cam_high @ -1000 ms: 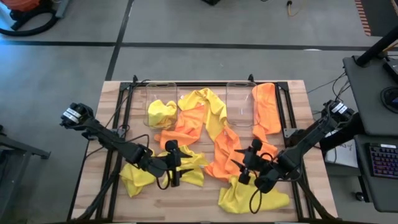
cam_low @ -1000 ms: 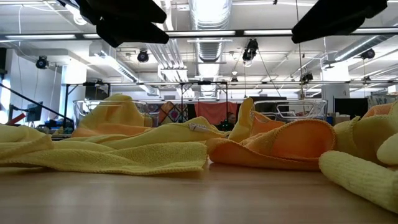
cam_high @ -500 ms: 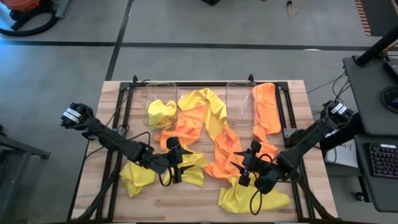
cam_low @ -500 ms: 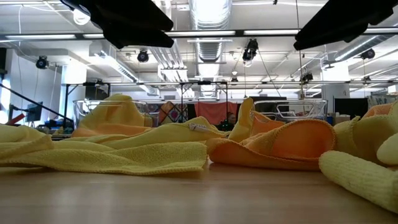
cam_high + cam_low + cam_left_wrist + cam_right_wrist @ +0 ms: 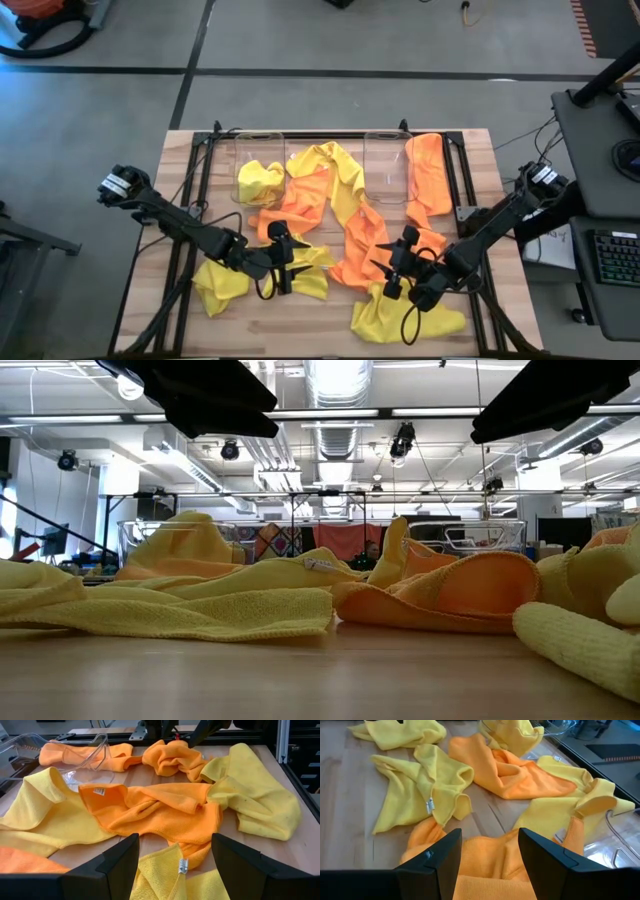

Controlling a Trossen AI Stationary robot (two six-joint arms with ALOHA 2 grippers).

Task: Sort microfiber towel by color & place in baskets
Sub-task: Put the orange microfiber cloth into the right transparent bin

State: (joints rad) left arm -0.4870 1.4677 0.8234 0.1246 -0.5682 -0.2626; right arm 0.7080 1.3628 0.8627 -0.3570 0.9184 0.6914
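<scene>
Microfiber towels (image 5: 322, 205), yellow and orange, lie crumpled and overlapping; both grippers' fingers (image 5: 117, 857) stand apart, empty.

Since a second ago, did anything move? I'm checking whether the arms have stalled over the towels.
Hardly anything changed. The left gripper crept slightly toward the table's middle early in that second, then stopped; the right gripper sank slightly. Both hover with open fingers, holding nothing. The towels and both baskets lie as before.
</scene>
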